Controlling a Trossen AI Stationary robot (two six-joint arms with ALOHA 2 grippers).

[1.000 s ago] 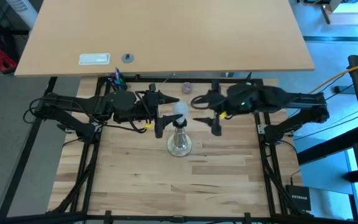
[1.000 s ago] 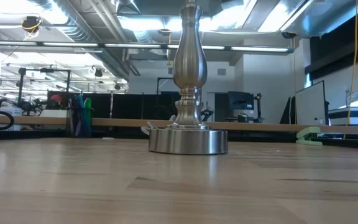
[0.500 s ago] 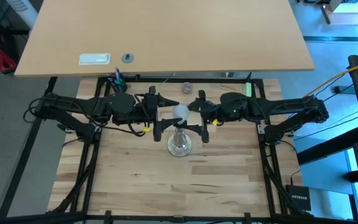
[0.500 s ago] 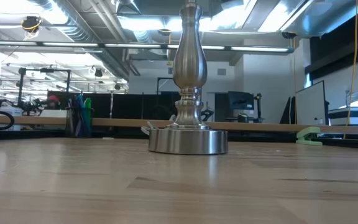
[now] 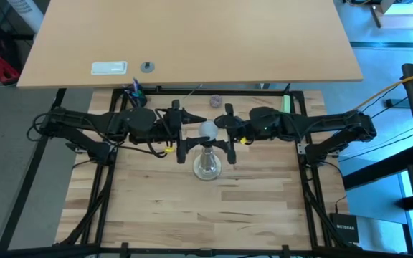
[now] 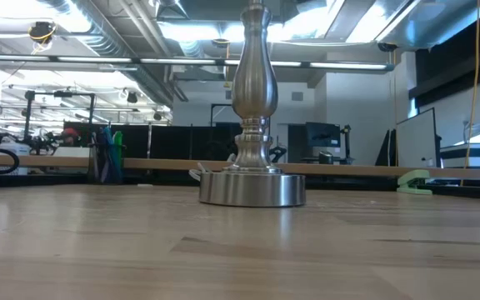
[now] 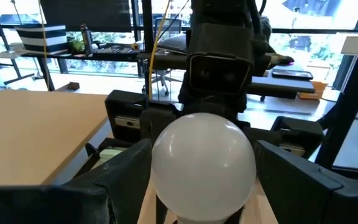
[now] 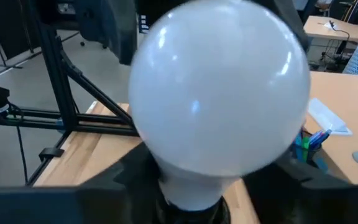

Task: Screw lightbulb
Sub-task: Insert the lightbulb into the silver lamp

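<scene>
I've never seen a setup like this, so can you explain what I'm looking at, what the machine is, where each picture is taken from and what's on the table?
It is a robot with two dark arms working at a wooden table. One picture looks straight down from above, one looks level across the tabletop, and two come from cameras on the arms' wrists. In the middle stands a silvery lamp stand with a white lightbulb sitting on top of it. The left gripper and the right gripper are on opposite sides of the lightbulb, each with its fingers around it. The lightbulb is clamped in the left gripper. Each wrist picture shows the lightbulb close up. Behind is a second, lighter tabletop.
</scene>
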